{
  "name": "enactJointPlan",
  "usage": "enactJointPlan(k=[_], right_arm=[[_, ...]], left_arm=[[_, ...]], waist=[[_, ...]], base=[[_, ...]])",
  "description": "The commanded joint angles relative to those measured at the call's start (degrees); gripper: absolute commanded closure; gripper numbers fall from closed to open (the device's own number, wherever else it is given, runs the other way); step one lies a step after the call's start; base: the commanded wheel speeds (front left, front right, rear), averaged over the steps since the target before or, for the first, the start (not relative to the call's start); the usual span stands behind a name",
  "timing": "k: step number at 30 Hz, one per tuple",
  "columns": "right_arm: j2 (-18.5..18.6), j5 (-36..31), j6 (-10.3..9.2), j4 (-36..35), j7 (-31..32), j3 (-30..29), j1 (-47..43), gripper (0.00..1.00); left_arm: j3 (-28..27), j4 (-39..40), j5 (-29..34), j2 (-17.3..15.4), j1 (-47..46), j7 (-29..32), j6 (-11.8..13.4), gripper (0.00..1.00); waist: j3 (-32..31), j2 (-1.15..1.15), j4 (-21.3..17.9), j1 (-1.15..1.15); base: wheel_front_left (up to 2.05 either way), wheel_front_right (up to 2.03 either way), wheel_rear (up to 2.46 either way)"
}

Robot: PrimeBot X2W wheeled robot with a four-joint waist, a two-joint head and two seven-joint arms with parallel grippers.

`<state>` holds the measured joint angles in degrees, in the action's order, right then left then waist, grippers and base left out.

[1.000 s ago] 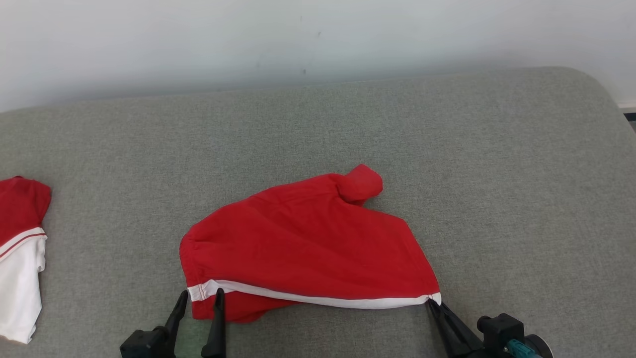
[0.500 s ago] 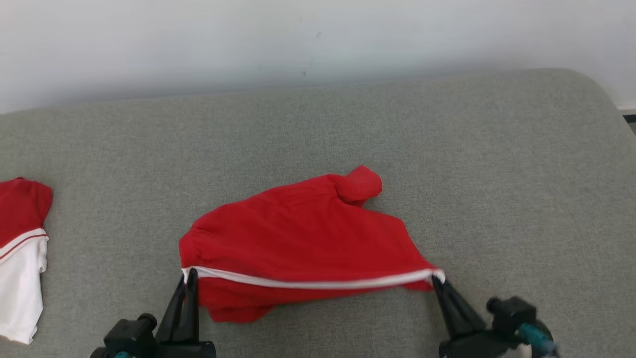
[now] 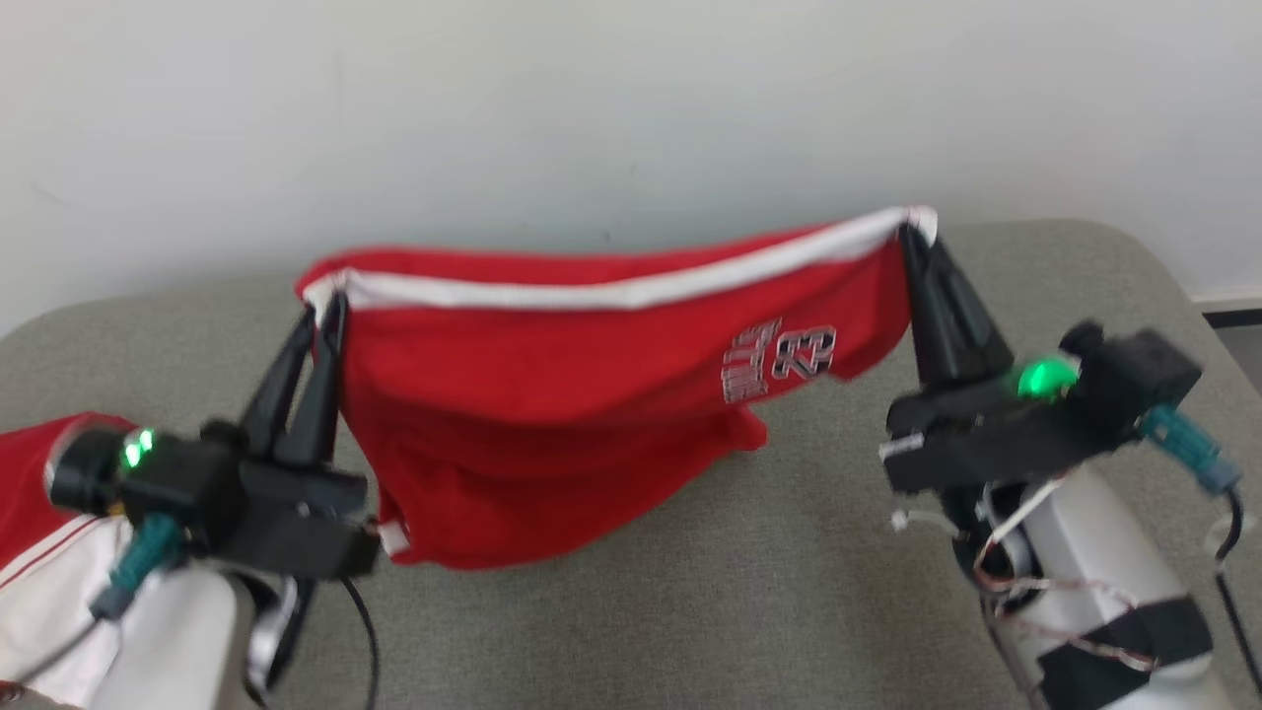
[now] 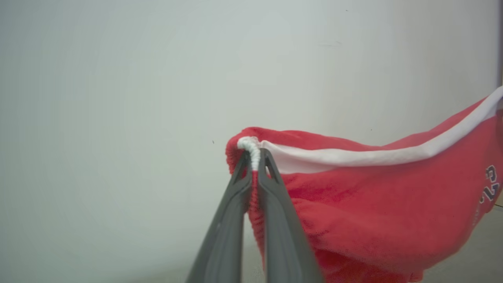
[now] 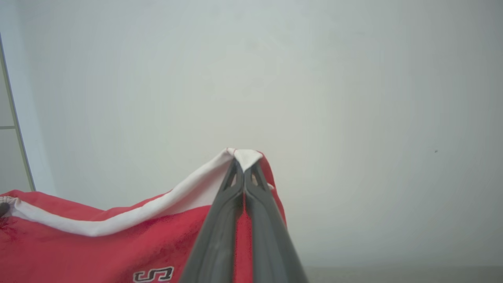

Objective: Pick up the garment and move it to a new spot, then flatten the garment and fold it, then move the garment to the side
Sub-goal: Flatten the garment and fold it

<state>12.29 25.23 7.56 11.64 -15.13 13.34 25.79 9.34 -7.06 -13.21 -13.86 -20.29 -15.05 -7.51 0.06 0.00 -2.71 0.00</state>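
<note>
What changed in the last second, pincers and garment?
The left pincer closed on the white-trimmed corner of the red garment; the right pincer already held the other corner. Both rose, lifting it so it hangs between them. The head camera shifted too. The red-and-white garment at left stayed put.

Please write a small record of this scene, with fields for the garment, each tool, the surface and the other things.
garment: red cloth garment with a white band, printed number, lifted and stretched between both tools; it is unclear whether its low edge touches the surface
left tool: shut on the band's left end
right tool: shut on the band's right end
surface: grey fabric surface
other: red and white garment lying at the robot's left
background: pale wall
</note>
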Motion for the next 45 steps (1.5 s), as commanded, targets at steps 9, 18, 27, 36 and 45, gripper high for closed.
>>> enactJointPlan(k=[9,18,27,36,45], right_arm=[[5.2,-0.4,-0.14,4.7,0.0,2.8,17.2,1.0],[8.9,-2.7,-0.14,18.2,1.1,9.7,33.4,1.0],[9.6,-8.2,-0.17,30.5,-0.1,4.2,55.9,1.0],[6.6,-10.9,-0.15,23.0,0.0,-2.2,52.3,1.0],[6.6,-4.7,-0.15,12.2,0.0,-1.8,24.6,1.0]], left_arm=[[8.1,-6.7,-9.1,-10.7,-22.2,7.1,0.1,1.0],[14.8,-18.0,-13.5,-10.6,-35.8,13.4,0.1,1.0],[16.0,-31.5,-6.8,-8.6,-55.7,5.2,2.5,1.0],[13.3,-33.3,-6.7,-3.9,-57.6,-0.1,1.7,1.0],[5.9,-29.7,-7.0,1.4,-30.9,-0.2,0.9,1.0]], waist=[[-1.4,0.0,1.2,0.0],[12.5,0.0,2.5,0.0],[26.1,0.0,2.9,0.0],[27.5,0.0,2.2,0.0],[25.8,0.0,-1.1,0.0]], base=[[0.0,0.0,0.0],[0.0,0.0,0.0],[0.0,0.0,0.0],[0.0,0.0,0.0],[0.0,0.0,0.0]])
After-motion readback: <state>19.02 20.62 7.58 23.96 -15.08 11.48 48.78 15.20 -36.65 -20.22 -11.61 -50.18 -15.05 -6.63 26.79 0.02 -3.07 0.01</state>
